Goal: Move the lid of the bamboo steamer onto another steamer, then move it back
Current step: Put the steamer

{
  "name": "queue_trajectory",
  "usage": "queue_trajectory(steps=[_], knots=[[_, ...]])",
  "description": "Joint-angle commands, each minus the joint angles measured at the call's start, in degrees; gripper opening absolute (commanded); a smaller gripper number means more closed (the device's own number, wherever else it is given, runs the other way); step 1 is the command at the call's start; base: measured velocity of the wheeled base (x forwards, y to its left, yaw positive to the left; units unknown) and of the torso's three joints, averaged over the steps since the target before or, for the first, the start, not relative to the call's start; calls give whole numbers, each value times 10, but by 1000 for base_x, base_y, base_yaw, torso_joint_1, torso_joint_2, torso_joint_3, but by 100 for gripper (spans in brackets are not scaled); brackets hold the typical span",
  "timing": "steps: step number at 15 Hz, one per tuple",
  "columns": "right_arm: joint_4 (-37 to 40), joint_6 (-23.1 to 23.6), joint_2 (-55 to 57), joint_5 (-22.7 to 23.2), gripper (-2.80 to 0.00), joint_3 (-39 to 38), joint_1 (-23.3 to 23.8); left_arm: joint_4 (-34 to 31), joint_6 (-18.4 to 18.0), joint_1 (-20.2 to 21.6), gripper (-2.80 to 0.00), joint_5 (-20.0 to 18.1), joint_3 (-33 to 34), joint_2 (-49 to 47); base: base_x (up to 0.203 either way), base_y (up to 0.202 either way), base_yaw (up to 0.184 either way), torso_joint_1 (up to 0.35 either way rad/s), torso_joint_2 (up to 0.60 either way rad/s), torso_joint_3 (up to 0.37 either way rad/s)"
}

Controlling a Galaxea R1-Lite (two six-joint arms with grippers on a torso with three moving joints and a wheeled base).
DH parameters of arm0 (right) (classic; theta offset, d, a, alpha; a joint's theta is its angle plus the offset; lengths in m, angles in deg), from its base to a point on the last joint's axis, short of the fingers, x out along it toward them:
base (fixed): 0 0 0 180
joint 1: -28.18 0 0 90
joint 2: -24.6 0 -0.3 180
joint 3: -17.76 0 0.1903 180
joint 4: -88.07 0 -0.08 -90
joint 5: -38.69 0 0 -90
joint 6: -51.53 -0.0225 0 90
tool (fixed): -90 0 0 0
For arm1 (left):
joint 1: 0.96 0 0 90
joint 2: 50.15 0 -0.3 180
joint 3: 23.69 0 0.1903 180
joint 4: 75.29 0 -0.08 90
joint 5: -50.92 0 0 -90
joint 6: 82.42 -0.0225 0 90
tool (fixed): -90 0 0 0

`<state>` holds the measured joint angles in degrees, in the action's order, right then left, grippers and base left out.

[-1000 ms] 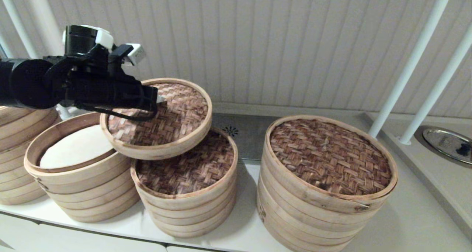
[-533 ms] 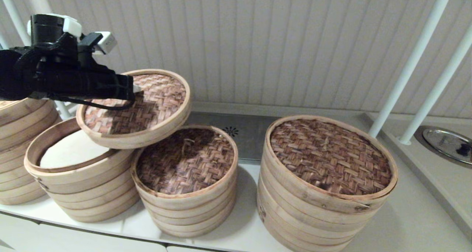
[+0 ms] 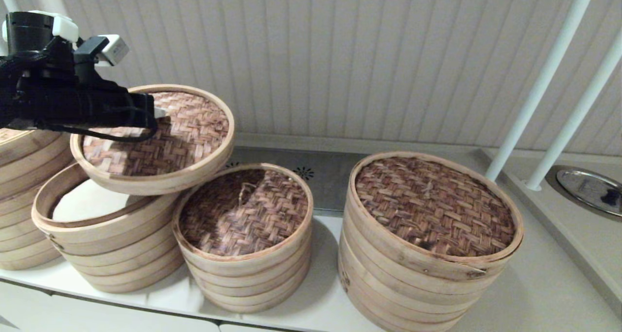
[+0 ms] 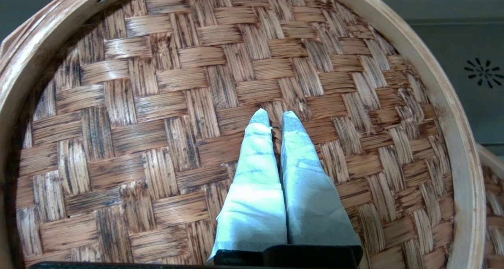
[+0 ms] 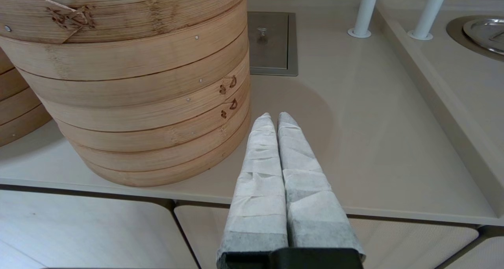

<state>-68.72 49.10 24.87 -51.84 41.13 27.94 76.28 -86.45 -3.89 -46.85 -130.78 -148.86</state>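
Note:
The bamboo steamer lid [image 3: 180, 132], tan herringbone weave with a pale rim, hangs tilted in the air over the open steamer with the white liner [image 3: 112, 244]. My left gripper [image 3: 158, 113] is shut on the small dark loop handle at the centre of the lid [image 4: 157, 103], which fills the left wrist view; the gripper [image 4: 275, 117] barely shows the handle between its taped fingers. The smallest steamer [image 3: 243, 210], with a dark reddish-brown woven top, stands uncovered to the lid's right. My right gripper [image 5: 274, 117] is shut and empty, low over the counter's front edge, out of the head view.
The widest steamer [image 3: 432, 210] stands at the right, close beside the right gripper [image 5: 138, 84]. Another stack [image 3: 24, 176] sits at the far left. Two white poles [image 3: 544, 79] and a metal dish [image 3: 590, 188] are at the back right. A drain plate [image 3: 311, 174] lies behind the steamers.
My left gripper has carried the lid to the left and slightly up, from above the smallest steamer to above the steamer with the white liner. The smallest steamer's top is now fully exposed.

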Motion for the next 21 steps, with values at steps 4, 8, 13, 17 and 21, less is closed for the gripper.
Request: queue_trajectory(steps=[4,8,13,17,21], knots=[[0,0,1,0,-280,-1,0,1,-3,40,-280,-2,26,17,0,0,0,0,0,0],[0,0,1,0,-280,-1,0,1,-5,68,-280,-7,47,21,0,0,0,0,0,0],[0,0,1,0,-280,-1,0,2,-10,122,-280,-36,85,26,0,0,0,0,0,0],[0,0,1,0,-280,-1,0,3,-11,141,-280,-38,98,34,0,0,0,0,0,0],[0,0,1,0,-280,-1,0,20,-10,153,-280,-38,112,31,0,0,0,0,0,0]])
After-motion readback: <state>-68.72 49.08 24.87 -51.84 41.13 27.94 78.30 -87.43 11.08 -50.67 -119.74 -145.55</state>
